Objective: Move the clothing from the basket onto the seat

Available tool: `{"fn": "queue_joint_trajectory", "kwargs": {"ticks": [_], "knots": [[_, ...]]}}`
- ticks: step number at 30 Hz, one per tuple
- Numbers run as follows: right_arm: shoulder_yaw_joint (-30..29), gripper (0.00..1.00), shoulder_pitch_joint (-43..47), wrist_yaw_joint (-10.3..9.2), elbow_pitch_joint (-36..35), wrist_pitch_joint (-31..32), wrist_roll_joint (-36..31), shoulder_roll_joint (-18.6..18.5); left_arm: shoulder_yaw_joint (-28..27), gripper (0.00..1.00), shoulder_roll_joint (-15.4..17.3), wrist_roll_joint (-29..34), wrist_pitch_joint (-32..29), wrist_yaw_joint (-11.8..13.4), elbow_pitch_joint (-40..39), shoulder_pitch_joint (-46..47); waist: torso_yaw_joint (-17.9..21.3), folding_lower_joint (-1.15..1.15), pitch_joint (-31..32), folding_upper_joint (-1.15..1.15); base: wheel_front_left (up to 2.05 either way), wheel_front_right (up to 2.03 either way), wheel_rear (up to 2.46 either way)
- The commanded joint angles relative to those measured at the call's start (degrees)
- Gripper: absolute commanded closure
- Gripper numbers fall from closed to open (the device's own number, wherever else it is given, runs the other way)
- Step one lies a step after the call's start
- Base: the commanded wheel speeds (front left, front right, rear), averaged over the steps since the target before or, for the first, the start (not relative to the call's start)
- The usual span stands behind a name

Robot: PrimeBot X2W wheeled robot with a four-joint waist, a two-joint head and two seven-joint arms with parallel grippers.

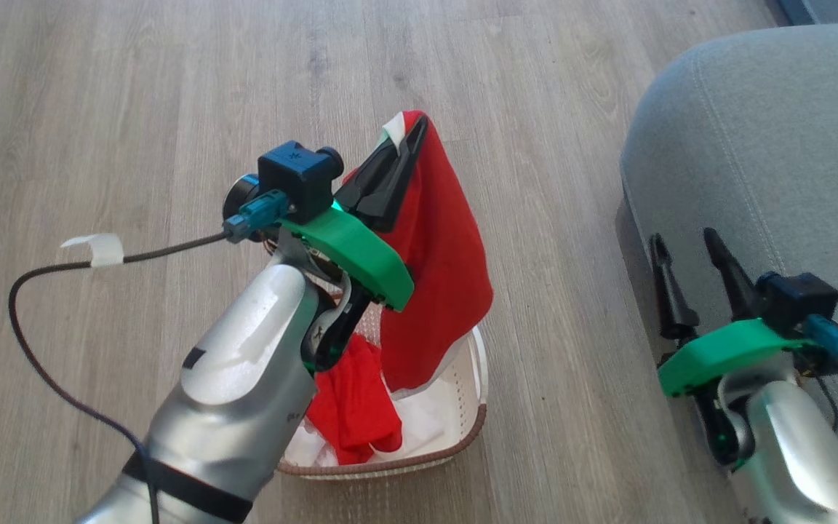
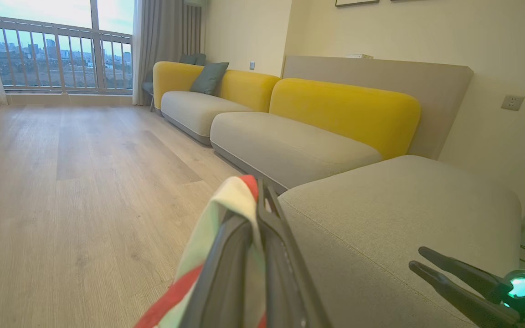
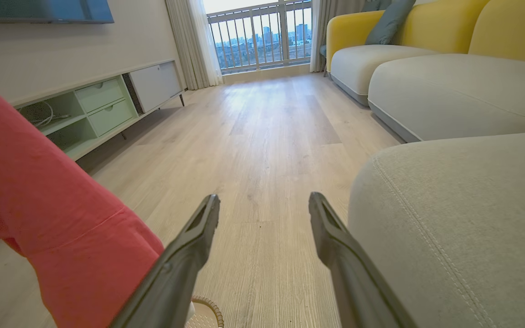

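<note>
My left gripper [image 1: 413,129] is shut on a red garment [image 1: 441,247] with a white band, which hangs from the fingertips down into the cream basket [image 1: 471,429] on the floor. The left wrist view shows that garment's white and red edge [image 2: 226,214] pinched between the dark fingers [image 2: 271,255]. More red and white clothing [image 1: 353,407] lies inside the basket. The grey seat [image 1: 775,138] is to the right. My right gripper [image 1: 684,240] stands open and empty beside the seat's front edge, its fingers [image 3: 198,232] apart over the floor.
Wooden floor [image 1: 135,109] spreads all around the basket. A black cable with a white tape tag [image 1: 99,249] trails from my left wrist. Further grey and yellow sofa sections [image 2: 290,141] line the wall, and a low cabinet [image 3: 94,105] stands opposite.
</note>
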State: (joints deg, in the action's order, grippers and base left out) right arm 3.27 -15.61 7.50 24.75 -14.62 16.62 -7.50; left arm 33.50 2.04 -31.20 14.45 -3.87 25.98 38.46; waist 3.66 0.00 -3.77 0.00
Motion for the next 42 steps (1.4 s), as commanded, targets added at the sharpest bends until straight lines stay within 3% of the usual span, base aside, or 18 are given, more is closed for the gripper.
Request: {"fn": "queue_joint_trajectory", "kwargs": {"ticks": [1,4,8,9,17,23,28,33,42], "knots": [[1.9,0.0,-1.6,-0.01,-2.2,-0.4,-0.3,-0.1,-2.0,1.0,0.8,0.2,0.5,0.0,-1.7,2.3,-0.1,0.0,-0.2,0.0,0.0,0.0,0.0],[6.0,0.0,-3.0,-0.01,-2.4,-0.4,0.6,-1.4,-2.0,1.0,0.8,-0.1,0.5,-0.1,-1.8,2.4,-0.3,0.0,-0.5,0.0,0.0,0.0,0.0],[17.9,0.0,-8.6,-0.01,-0.9,-0.4,3.9,-6.7,-1.7,1.0,0.8,-0.3,0.5,-0.1,-1.9,2.7,-0.7,0.0,-0.9,0.0,0.0,0.0,0.0],[17.9,0.0,-8.6,-0.01,-0.9,-0.4,3.9,-6.7,-1.7,1.0,0.8,-0.3,0.5,-0.1,-1.9,2.7,-0.7,0.0,-0.9,0.0,0.0,0.0,0.0],[41.0,0.0,-21.5,-0.01,0.3,0.9,16.1,-15.0,-1.2,1.0,0.8,-0.7,0.5,-0.1,-2.1,2.8,-1.7,0.0,-1.2,0.0,0.0,0.0,0.0],[54.3,0.0,-28.9,-0.01,-0.5,1.6,24.4,-17.2,-0.9,1.0,0.8,-0.9,0.5,0.1,-2.3,2.7,-2.2,0.0,-1.3,0.0,0.0,0.0,0.0],[60.4,0.0,-32.8,-0.01,2.4,1.0,26.3,-15.6,-0.3,1.0,0.8,-1.1,0.5,0.2,-2.5,2.8,-2.3,0.0,-1.4,0.0,0.0,0.0,0.0],[63.0,0.0,-34.7,-0.01,7.5,0.3,25.9,-11.2,0.3,1.0,0.8,-1.3,0.5,0.3,-2.7,3.1,-2.3,0.0,-1.5,0.0,0.0,0.0,0.0],[61.9,0.0,-35.9,-0.01,17.2,-0.3,22.9,-3.1,1.8,1.0,0.8,-1.9,0.5,0.5,-3.3,3.5,-3.2,0.0,-1.8,0.0,0.0,0.0,0.0]]}}
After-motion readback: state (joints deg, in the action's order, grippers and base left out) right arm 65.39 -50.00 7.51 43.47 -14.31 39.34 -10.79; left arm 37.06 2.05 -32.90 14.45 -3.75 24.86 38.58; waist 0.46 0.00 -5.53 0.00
